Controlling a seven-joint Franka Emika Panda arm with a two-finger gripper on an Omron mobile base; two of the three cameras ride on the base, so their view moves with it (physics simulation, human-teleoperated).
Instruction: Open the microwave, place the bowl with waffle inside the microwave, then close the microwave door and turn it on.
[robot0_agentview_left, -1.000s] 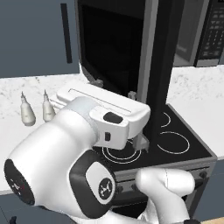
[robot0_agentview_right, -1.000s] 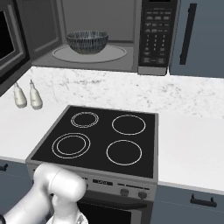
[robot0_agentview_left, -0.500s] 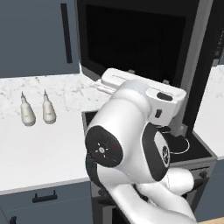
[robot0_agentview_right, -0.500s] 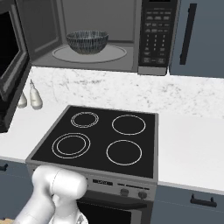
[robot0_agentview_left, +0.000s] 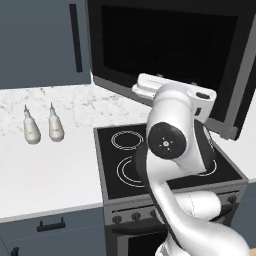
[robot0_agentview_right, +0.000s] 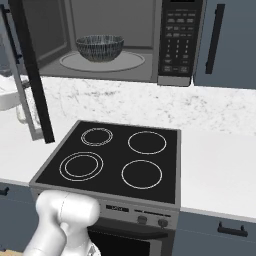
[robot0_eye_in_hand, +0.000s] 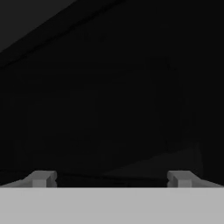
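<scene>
right base: bowl (robot0_agentview_right: 99, 47) on microwave (robot0_agentview_right: 150, 45) turntable, cavity exposed | left base: microwave door (robot0_agentview_left: 170, 55) swung out, arm at its outer face | hand: gripper (robot0_eye_in_hand: 111, 178) tips spread wide, empty, facing dark glass

White arm rising from lower right of the left base view, bent sharply at a large dark-capped joint, upper link reaching up and away toward the rear. Hand section white, boxy, held roughly level. In the right base view, rounded white shoulder housing at lower left. In the hand view, gripper (robot0_eye_in_hand: 112, 178) spread wide: two grey fingertips (robot0_eye_in_hand: 40, 178) far apart at the bottom edge, nothing between them, facing a dark surface.
</scene>
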